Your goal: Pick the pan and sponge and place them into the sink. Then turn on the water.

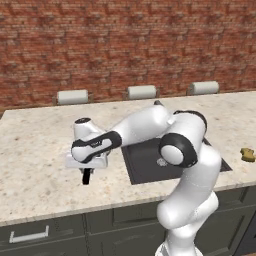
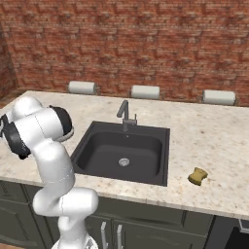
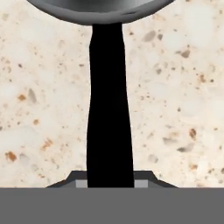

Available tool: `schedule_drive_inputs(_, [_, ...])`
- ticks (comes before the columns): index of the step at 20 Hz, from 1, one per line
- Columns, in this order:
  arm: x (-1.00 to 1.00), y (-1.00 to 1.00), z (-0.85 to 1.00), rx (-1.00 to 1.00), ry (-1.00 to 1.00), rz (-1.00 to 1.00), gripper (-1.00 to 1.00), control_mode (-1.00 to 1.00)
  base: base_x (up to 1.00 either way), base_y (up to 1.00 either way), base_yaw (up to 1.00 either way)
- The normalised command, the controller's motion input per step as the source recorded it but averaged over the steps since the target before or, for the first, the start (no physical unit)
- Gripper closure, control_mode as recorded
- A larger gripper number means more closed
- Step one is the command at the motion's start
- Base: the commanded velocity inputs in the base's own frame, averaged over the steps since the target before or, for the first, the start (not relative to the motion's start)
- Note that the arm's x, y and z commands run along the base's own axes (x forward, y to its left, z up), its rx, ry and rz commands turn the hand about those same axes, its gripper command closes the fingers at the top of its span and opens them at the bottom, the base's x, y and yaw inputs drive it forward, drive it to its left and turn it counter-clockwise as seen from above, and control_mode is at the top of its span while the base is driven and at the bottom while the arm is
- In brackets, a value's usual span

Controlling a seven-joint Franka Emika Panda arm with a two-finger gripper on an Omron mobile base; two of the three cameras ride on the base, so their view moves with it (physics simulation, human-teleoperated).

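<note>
The speckled stone counter (image 2: 214, 131) ran under a brick wall (image 2: 146, 39), with the black sink (image 2: 104, 146) sunk in its middle, dry, its grey faucet (image 2: 125, 115) at the back rim. The white arm (image 1: 150, 125) reached out left of the basin, low over the counter. In the hand view the pan (image 3: 98, 8) lay at the top edge, its black handle (image 3: 109, 109) running straight down between the fingers of the gripper (image 1: 86, 176) (closed on it or merely astride, I cannot tell). The sponge (image 2: 198, 176) sat right of the sink, well apart.
</note>
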Motion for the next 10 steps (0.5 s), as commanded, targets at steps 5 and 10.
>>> schedule_drive_inputs(5, [-0.85, -0.70, 0.18, 0.01, 0.00, -0.37, 1.00, -1.00, 0.00, 0.00, 0.00])
schedule_drive_inputs(10, [-0.37, -0.80, 0.03, 0.00, 0.01, -0.35, 1.00, -1.00, 0.00, 0.00, 0.00])
